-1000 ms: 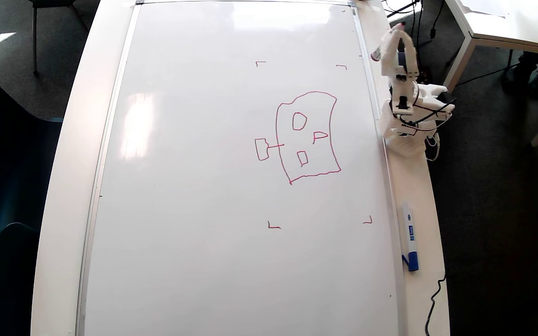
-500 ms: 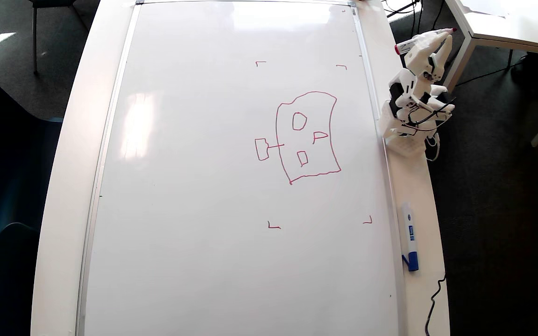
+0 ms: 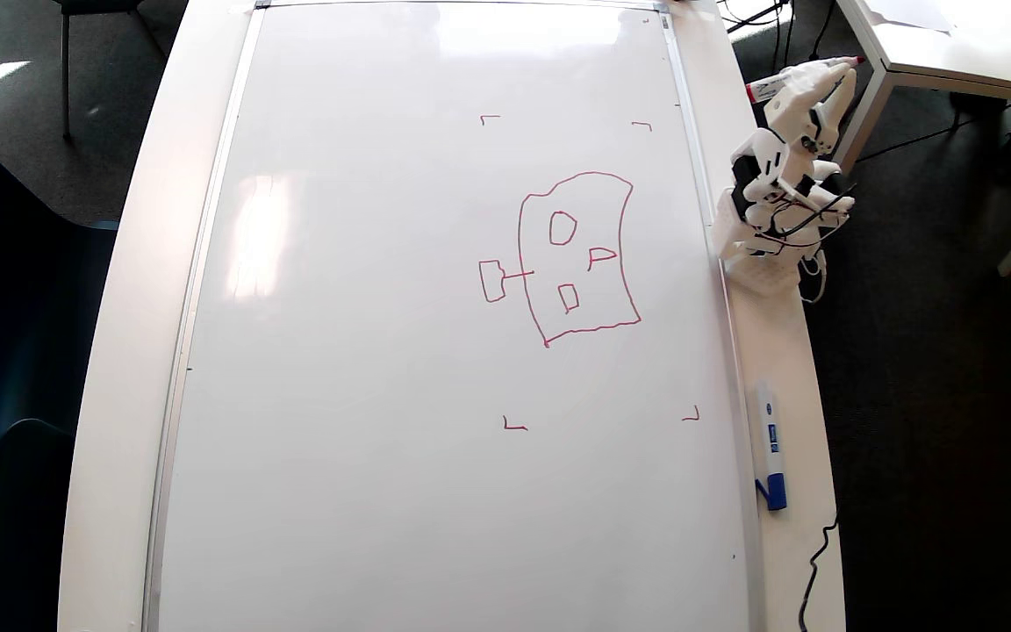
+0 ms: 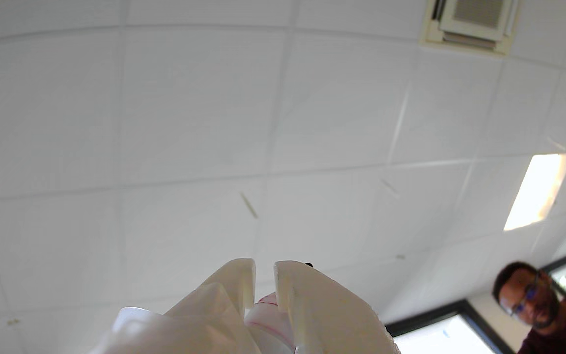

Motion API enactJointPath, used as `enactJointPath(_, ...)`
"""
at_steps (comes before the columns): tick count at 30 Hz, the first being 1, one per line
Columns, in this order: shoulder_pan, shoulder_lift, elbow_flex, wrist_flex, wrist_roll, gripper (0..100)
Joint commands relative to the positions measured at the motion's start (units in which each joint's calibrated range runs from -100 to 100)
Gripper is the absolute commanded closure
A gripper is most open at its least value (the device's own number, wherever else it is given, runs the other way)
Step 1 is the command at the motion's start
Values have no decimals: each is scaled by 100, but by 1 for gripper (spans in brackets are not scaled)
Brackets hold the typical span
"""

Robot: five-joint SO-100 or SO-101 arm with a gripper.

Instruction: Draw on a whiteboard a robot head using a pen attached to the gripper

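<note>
Since a second ago the gripper point(image 3: 830, 75) has swung off the whiteboard's point(image 3: 365, 369) right edge and now points past the table's side toward the neighbouring white table point(image 3: 971, 53), barely shifted from half a second ago. Its fingers point(image 4: 307, 300) are clamped on the pen point(image 3: 799, 77), which lies well clear of the board; the wrist view looks up at ceiling tiles. The robot head point(image 3: 577, 256) stands finished in red on the board's right half. A blue-capped marker point(image 3: 770, 443) lies beside the frame.
</note>
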Motion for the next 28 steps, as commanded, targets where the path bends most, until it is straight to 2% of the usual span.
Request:
enactJointPath(1,-18,24,-27,-101,-483,99)
enactJointPath(5,4,33,37,-66,-628,99)
enactJointPath(28,12,33,37,-66,-617,99)
